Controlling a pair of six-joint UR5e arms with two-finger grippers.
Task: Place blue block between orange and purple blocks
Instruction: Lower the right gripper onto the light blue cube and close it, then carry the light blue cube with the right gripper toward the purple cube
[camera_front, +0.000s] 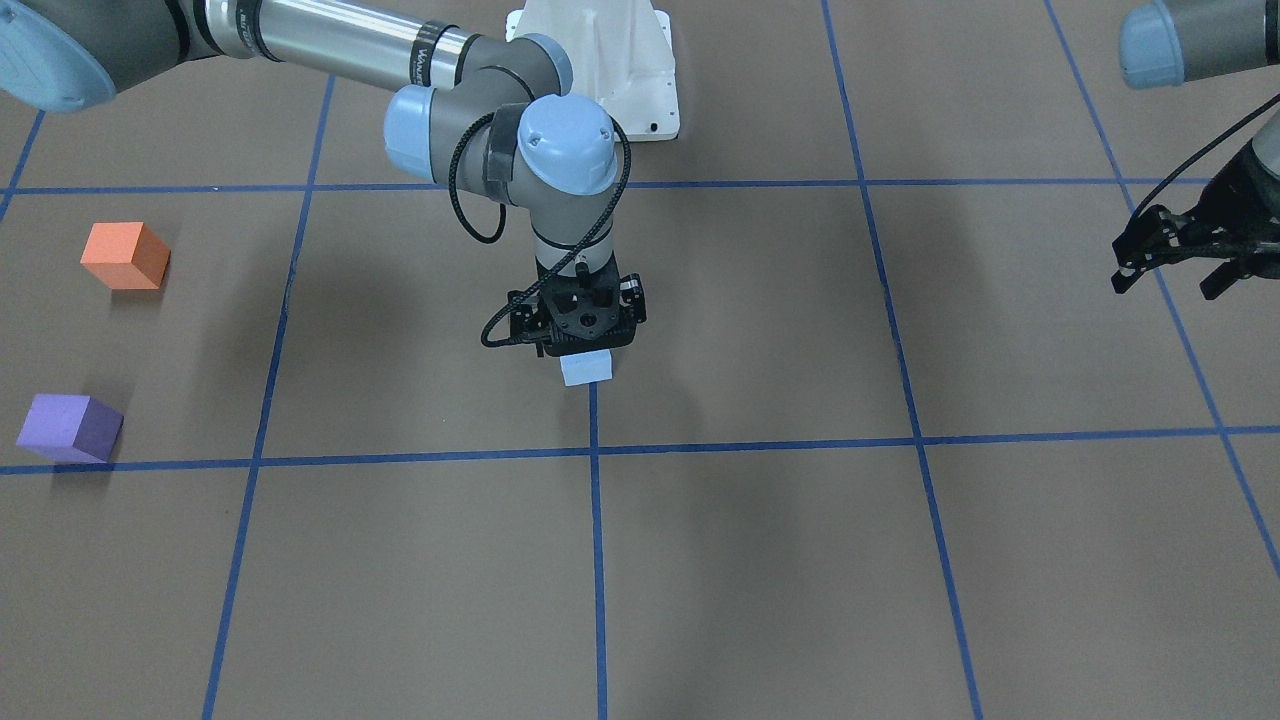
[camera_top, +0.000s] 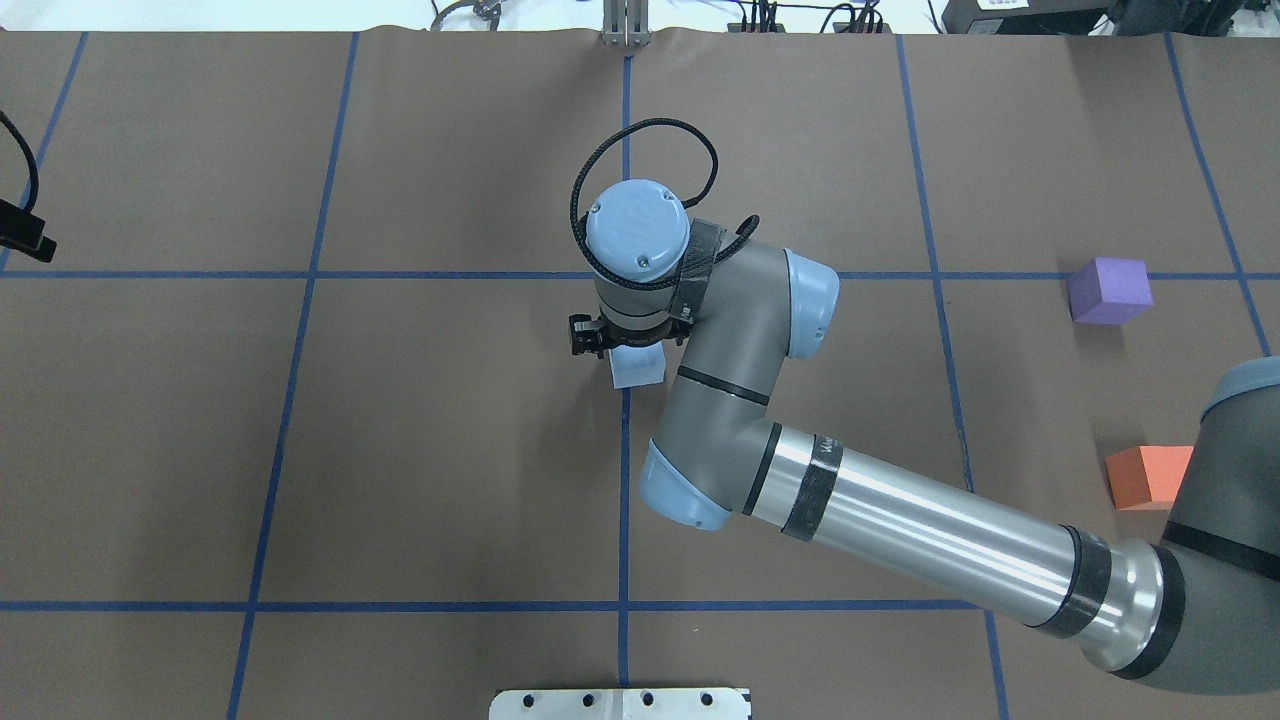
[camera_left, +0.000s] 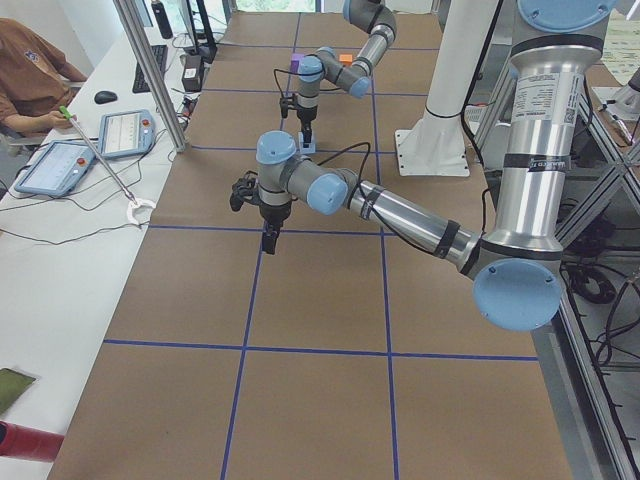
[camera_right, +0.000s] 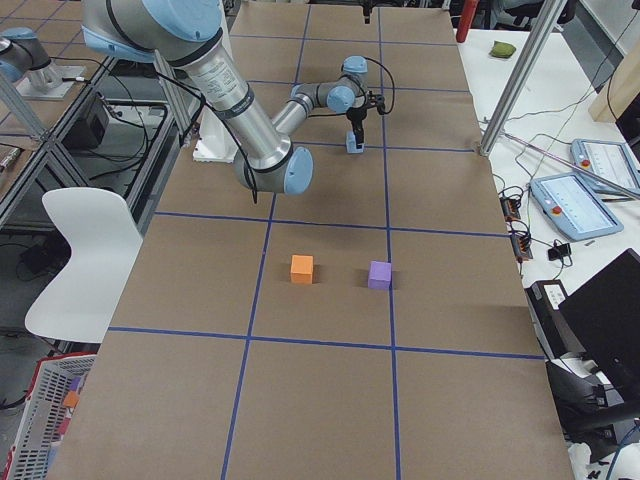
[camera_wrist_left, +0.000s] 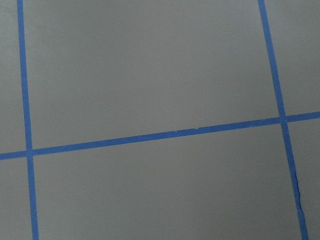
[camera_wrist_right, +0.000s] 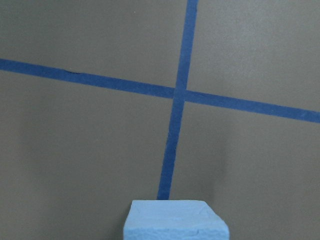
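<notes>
Start at the robot's L end of the worktop (camera_top: 400, 450). The L gripper (camera_front: 1170, 285) hangs above the surface near that edge, jaws spread w/ nothing in them. It's well apart from all three blocks, so it's out of this one.

Mid-worktop, the blue block (camera_front: 586, 369) sits on a tape line (camera_front: 596, 560), approx halfway btw the two end edges. The R gripper (camera_front: 585, 345) points straight down onto it, so the block lies directly under the jaws, not off to any side. The jaws haven't closed on it yet. The R wrist cam shows only the block's top face at its lower edge. It's a cube, so there's no long axis to line up.

At the R end, the purple block (camera_top: 1108, 290) is toward the far edge and the orange block (camera_top: 1145, 478) toward the robot's edge, w/ bare worktop btw them. My read: the carry runs from ctr toward the R edge into that gap, and the R arm is the nearer one by far.
</notes>
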